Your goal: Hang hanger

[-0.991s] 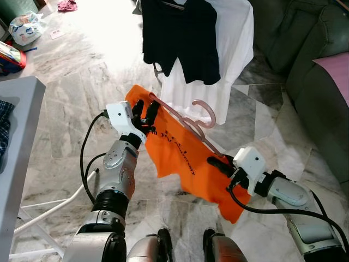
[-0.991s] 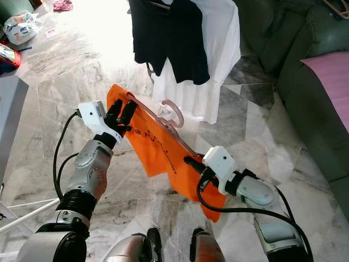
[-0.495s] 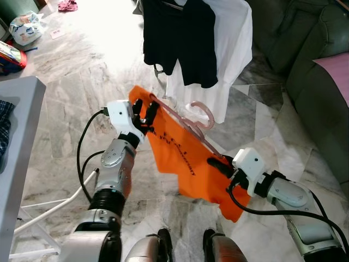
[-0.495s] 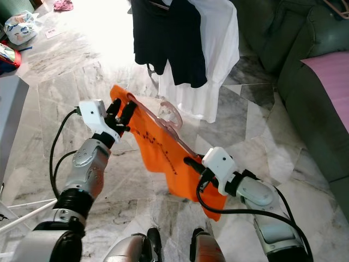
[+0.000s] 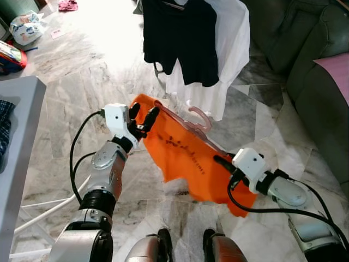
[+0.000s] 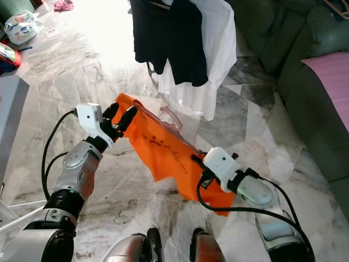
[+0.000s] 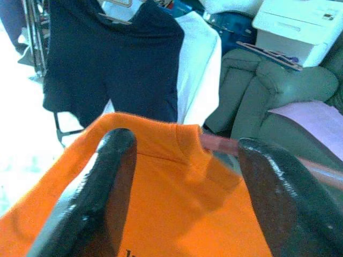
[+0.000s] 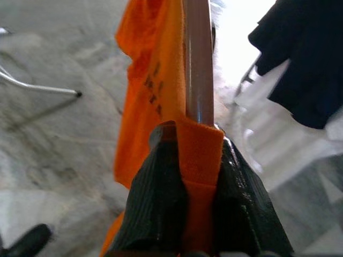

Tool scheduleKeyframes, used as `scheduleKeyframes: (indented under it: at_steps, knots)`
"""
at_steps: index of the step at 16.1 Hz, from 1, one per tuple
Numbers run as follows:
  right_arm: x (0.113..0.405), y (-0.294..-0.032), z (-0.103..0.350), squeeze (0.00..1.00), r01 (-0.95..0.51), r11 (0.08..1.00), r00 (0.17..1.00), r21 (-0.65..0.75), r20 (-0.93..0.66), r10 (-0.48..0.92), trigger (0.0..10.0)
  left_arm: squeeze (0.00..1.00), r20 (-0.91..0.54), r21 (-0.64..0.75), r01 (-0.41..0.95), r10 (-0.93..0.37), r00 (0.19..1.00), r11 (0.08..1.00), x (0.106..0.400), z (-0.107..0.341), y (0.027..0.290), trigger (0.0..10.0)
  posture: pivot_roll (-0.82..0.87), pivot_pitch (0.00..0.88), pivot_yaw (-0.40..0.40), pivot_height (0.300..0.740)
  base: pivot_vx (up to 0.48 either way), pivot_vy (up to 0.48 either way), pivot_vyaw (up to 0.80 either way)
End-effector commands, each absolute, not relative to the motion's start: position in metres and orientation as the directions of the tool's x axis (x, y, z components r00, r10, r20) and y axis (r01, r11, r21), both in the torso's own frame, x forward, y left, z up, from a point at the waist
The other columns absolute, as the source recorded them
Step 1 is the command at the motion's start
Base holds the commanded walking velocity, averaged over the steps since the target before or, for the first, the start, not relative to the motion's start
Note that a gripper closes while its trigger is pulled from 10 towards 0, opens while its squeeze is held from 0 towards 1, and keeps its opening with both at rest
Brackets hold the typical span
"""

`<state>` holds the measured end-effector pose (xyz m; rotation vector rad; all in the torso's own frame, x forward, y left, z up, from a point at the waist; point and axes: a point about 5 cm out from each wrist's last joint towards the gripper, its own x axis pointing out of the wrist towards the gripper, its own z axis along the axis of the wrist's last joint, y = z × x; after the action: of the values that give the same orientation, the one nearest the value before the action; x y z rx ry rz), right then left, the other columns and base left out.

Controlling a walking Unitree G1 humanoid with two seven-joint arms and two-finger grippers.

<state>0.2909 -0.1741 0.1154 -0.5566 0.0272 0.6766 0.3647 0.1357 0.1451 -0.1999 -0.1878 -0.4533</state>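
Note:
An orange T-shirt (image 5: pixel 182 155) hangs on a pink hanger (image 5: pixel 199 115) that is held slanted between my two arms. My right gripper (image 5: pixel 222 162) is shut on the hanger's lower end, pinching the pink bar (image 8: pixel 198 80) and the orange cloth (image 8: pixel 199 155) together. My left gripper (image 5: pixel 143 112) is at the shirt's upper shoulder. Its fingers (image 7: pixel 115 176) stand apart, with the orange collar (image 7: pixel 185 144) between them. Just beyond the hanger's hook, a black shirt (image 5: pixel 180 33) and a white shirt (image 5: pixel 232 43) hang on a rack.
A green sofa (image 5: pixel 305 49) with a pink cushion (image 5: pixel 335 68) runs along the right. A grey table (image 5: pixel 16 142) stands at the left, with white tube legs (image 5: pixel 49 204) on the marble floor beside it. Bags (image 5: pixel 24 27) lie at the far left.
The shirt and hanger have tipped flatter and dropped a little. My left arm has shifted slightly left and down. The right gripper has kept its hold.

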Motion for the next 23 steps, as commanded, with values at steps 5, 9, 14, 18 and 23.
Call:
scheduleKeyframes:
  at_steps: [5, 9, 14, 18, 23]
  knots:
    - [0.297, -0.176, 0.124, 0.0, -0.489, 0.664, 0.843, -0.565, -0.11, 0.527, 10.0, 1.0, 0.169, -0.154, 0.399, -0.374, 0.912, 0.904, 0.356, 0.122, 0.141, 10.0, -0.1, 0.237, 0.072, 0.74, 0.0, 0.0, 0.0]
    - [0.297, -0.16, 0.121, 0.0, -0.544, 0.649, 0.803, -0.532, -0.104, 0.587, 10.0, 0.0, 0.181, -0.175, 0.386, -0.356, 0.917, 0.906, 0.358, 0.123, 0.129, 10.0, -0.09, 0.196, 0.045, 0.74, 0.0, 0.0, 0.0]
    - [0.292, -0.139, 0.112, 0.0, -0.64, 0.593, 0.727, -0.489, -0.136, 0.673, 10.0, 0.0, 0.097, -0.175, 0.25, -0.236, 0.967, 0.952, 0.359, 0.112, 0.125, 10.0, -0.04, 0.104, -0.006, 0.74, 0.0, 0.0, 0.0]
    - [0.299, -0.137, 0.108, 0.0, -0.648, 0.588, 0.725, -0.485, -0.154, 0.671, 10.0, 0.0, 0.07, -0.171, 0.228, -0.219, 0.973, 0.959, 0.357, 0.105, 0.117, 10.0, -0.05, 0.08, -0.017, 0.74, 0.0, 0.0, 0.0]
    - [0.3, -0.125, 0.095, 0.0, -0.663, 0.602, 0.725, -0.444, -0.184, 0.663, 10.0, 0.0, 0.024, -0.127, 0.264, -0.263, 0.964, 0.956, 0.353, 0.096, 0.107, 10.0, -0.03, 0.048, -0.062, 0.74, 0.0, 0.0, 0.0]
